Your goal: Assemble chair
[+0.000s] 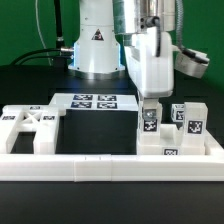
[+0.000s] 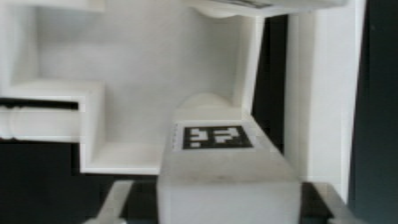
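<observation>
Right of centre in the exterior view, jaws seem clenched on the square leg (image 1: 148, 122); I note its long axis upright, directly below them.

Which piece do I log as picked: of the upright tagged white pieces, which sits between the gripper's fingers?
The tagged piece at the exterior view's left end of that group, under the gripper; the others stand free, further right.

one x-braced panel (image 1: 28, 127), one marker board (image 1: 95, 102), and perhaps four tagged blocks (image 1: 193, 122).
</observation>
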### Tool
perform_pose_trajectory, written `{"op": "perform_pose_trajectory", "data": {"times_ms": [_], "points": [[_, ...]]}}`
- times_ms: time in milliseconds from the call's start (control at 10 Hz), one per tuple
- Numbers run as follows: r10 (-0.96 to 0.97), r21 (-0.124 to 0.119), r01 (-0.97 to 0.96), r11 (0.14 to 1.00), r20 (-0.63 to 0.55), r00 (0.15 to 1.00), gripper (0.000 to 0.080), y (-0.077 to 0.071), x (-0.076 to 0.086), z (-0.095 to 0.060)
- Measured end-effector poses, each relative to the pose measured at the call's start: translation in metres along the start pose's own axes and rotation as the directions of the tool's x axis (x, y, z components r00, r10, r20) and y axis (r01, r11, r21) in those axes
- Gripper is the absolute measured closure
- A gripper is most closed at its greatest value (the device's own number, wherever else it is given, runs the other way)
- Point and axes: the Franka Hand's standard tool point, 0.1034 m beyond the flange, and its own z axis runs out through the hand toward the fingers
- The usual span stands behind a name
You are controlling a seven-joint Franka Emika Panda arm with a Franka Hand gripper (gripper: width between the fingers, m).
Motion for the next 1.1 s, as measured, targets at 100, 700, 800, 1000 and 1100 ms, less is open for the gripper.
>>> {"op": "perform_pose_trajectory", "data": {"times_ms": [100, 700, 800, 1000, 1100], "points": [[0.057, 0.000, -0.057, 0.998, 0.000, 0.998, 0.0511, 0.000, 0.002, 0.000], [0.299, -0.001, -0.299, 0.954, -0.001, 0.954, 0.0352, -0.001, 0.007, 0.000], [0.296, -0.001, -0.296, 0.955, -0.001, 0.955, 0.0227, -0.001, 0.007, 0.000], [0.254, 0.007, -0.254, 0.967, 0.014, 0.967, 0.0166, -0.001, 0.006, -0.009], [0.238, 0.012, -0.238, 0.971, 0.028, 0.971, 0.0155, 0.001, 0.005, -0.020]]}}
